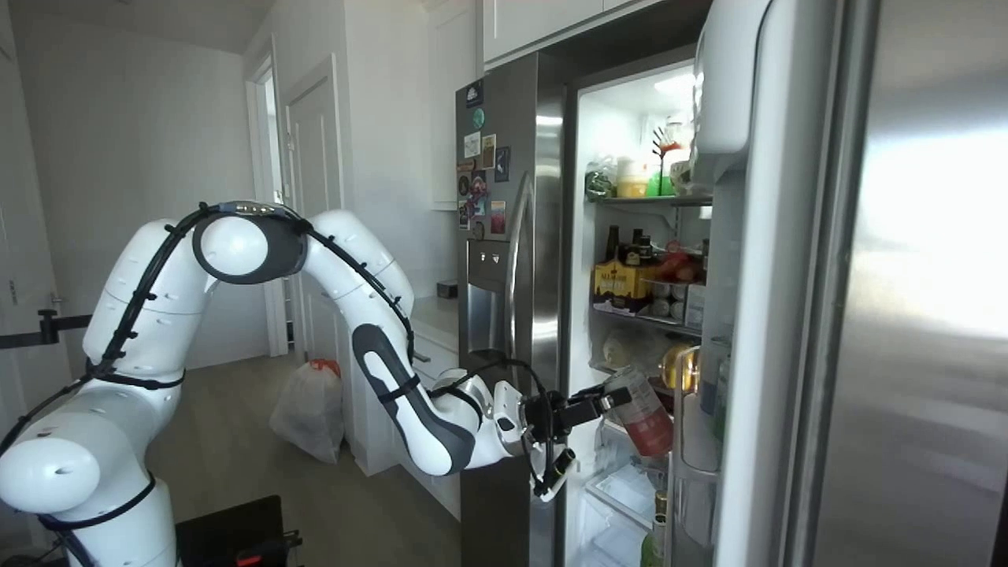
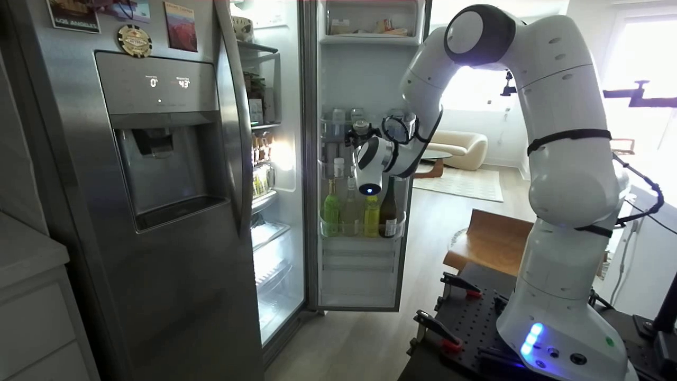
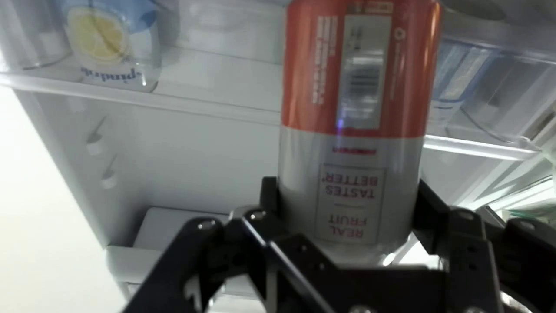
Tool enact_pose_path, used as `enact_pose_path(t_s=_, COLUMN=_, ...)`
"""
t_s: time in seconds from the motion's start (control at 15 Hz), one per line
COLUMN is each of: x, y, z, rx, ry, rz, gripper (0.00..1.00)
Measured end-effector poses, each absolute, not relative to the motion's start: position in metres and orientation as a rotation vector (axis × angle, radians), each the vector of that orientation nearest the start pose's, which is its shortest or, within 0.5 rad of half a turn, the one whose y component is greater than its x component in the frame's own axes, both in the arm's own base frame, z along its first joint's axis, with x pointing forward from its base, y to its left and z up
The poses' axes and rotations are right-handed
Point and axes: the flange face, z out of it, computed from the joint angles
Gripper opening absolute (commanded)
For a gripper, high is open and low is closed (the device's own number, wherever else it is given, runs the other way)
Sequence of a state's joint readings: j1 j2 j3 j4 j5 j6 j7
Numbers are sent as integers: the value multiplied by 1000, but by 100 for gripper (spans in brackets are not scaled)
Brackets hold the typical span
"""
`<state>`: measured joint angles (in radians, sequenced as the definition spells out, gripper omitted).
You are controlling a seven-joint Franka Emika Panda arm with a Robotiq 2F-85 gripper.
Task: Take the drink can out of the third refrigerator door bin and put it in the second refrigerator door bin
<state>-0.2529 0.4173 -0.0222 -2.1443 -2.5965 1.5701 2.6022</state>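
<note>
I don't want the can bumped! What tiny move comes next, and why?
Probably raise the gripper slightly: the drink can it grips leans in an exterior view, and a door bin's rim passes behind it in the wrist view, so pushing straight ahead might bump.

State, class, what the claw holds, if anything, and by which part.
The claw grips the drink can by the sides of its pale silvery upper part.

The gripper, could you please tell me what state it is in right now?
Gripper: closed, holding the red and silvery drink can at a tilt.
</note>
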Motion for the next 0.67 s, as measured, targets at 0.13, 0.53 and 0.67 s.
enact_pose_path(t_s=0.13, x=557, y=-238, z=300, rx=1198, ry=-456, rz=1767, gripper=47)
enact_pose_path(t_s=0.53, x=519, y=-295, z=337, rx=1315, ry=-593, rz=1669, gripper=47)
enact_pose_path(t_s=0.67, x=513, y=-300, z=356, rx=1347, ry=-646, rz=1666, gripper=47)
